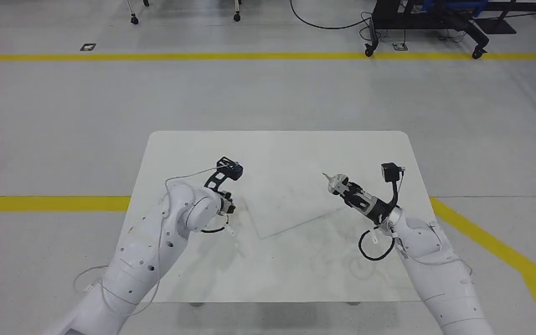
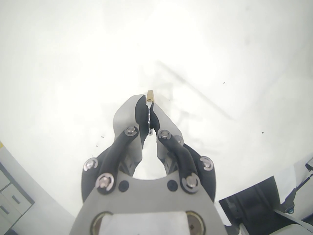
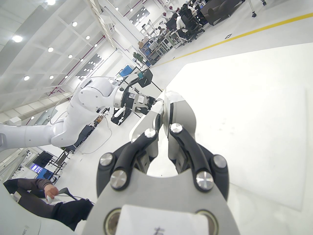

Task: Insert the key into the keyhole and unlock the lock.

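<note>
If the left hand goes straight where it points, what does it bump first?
Probably the white table: the left hand points down at it, and the brass piece pinched in its tips would likely touch first. Depth is unclear.

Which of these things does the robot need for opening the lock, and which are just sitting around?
For the job:
left hand, shut on a brass-and-silver piece, probably the lock
right hand, shut on a thin pale piece, maybe the key

Just sitting around:
white table
dark line on it
yellow floor line
</note>
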You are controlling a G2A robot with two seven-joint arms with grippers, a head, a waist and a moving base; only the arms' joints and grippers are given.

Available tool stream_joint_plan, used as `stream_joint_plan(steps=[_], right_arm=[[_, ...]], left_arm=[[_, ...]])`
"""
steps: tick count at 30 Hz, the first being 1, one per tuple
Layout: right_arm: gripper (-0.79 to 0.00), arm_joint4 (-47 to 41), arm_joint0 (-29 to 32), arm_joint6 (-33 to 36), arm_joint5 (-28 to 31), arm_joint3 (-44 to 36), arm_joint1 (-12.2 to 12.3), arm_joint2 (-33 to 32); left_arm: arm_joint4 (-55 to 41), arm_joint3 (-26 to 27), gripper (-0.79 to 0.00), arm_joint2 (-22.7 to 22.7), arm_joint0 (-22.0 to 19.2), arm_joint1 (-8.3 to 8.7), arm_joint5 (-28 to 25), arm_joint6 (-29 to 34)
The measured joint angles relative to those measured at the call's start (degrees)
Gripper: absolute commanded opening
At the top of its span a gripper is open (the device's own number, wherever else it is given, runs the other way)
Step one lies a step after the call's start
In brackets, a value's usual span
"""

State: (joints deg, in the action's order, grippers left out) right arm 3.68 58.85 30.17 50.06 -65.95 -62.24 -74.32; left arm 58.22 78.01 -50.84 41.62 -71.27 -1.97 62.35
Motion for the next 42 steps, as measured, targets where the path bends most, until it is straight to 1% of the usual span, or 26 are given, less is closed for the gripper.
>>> stream_joint_plan(steps=[2, 4, 7, 9, 11, 12, 14, 15, 18, 20, 23, 25, 27, 31, 39, 42], right_arm=[[-0.785, 0.00, 0.00, 0.00, 0.00, 0.00, 0.00, 0.00], [-0.785, 0.00, 0.00, 0.00, 0.00, 0.00, 0.00, 0.00], [-0.785, 0.00, 0.00, 0.00, 0.00, 0.00, 0.00, 0.00], [-0.785, 0.00, 0.00, 0.00, 0.00, 0.00, 0.00, 0.00], [-0.785, 0.00, 0.00, 0.00, 0.00, 0.00, 0.00, 0.00], [-0.785, 0.00, 0.00, 0.00, 0.00, 0.00, 0.00, 0.00], [-0.785, 0.00, 0.00, 0.00, 0.00, 0.00, 0.00, 0.00], [-0.785, 0.00, 0.00, 0.00, 0.00, 0.00, 0.00, 0.00], [-0.785, 0.00, 0.00, 0.00, 0.00, 0.00, 0.00, 0.00], [-0.785, 0.00, 0.00, 0.00, 0.00, 0.00, 0.00, 0.00], [-0.785, 0.00, 0.00, 0.00, 0.00, 0.00, 0.00, 0.00], [-0.785, 0.00, 0.00, 0.00, 0.00, 0.00, 0.00, 0.00], [-0.785, 0.00, 0.00, 0.00, 0.00, 0.00, 0.00, 0.00], [-0.785, 0.00, 0.00, 0.00, 0.00, 0.00, 0.00, 0.00], [-0.785, 0.00, 0.00, 0.00, 0.00, 0.00, 0.00, 0.00], [-0.785, 0.00, 0.00, 0.00, 0.00, 0.00, 0.00, 0.00]], left_arm=[[-1.07, 0.88, -0.785, -1.19, 0.68, 0.16, -0.29, -1.12], [-4.97, 2.14, -0.785, -3.69, 1.80, 0.37, -0.59, -3.10], [-12.01, 3.51, -0.785, -8.71, 4.22, 0.92, -1.02, -6.90], [-17.31, 4.03, -0.785, -12.09, 6.56, 1.30, -2.07, -9.30], [-20.04, 3.95, -0.785, -13.96, 8.39, 1.70, -3.55, -9.58], [-19.66, 3.90, -0.785, -14.29, 9.25, 1.98, -4.51, -8.89], [-15.53, 4.17, -0.785, -13.88, 9.97, 2.38, -5.18, -7.98], [-11.73, 4.85, -0.785, -13.24, 10.32, 2.59, -5.49, -7.98], [-4.79, 7.16, -0.785, -12.31, 11.39, 2.96, -6.18, -8.42], [-2.65, 8.40, -0.785, -12.35, 11.74, 3.13, -5.94, -7.77], [0.55, 10.10, -0.785, -11.91, 11.53, 3.29, -4.99, -5.06], [3.66, 10.71, -0.785, -10.65, 10.84, 3.25, -4.14, -1.98], [4.74, 10.84, -0.785, -9.29, 9.91, 2.99, -3.66, 0.81], [4.71, 9.43, -0.785, -7.21, 7.54, 2.34, -2.43, 3.89], [4.39, 4.68, -0.785, -4.27, 4.39, 0.89, 0.89, 1.65], [4.43, 2.94, -0.785, -3.37, 3.52, 0.44, 1.62, 1.77]])
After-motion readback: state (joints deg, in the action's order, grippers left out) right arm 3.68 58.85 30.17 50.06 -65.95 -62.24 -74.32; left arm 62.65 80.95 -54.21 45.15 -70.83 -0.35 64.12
